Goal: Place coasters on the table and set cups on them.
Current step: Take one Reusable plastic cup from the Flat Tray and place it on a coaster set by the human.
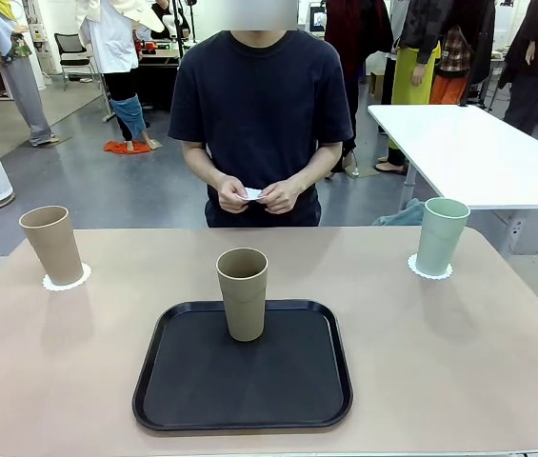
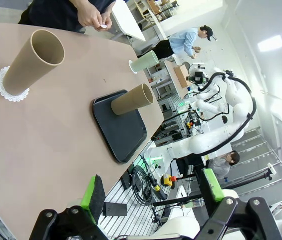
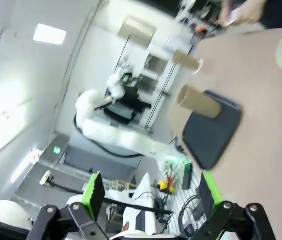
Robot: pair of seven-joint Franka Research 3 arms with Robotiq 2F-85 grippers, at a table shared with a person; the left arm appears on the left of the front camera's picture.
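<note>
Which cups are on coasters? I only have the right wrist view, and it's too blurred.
Observer: The left tan cup stands on the left coaster.
Operator: And the mint one?
Observer: The mint cup stands on the right coaster.
Operator: What about the one in the middle?
Observer: I see no coaster under the middle cup. It stands upright straight on the tray.
</note>
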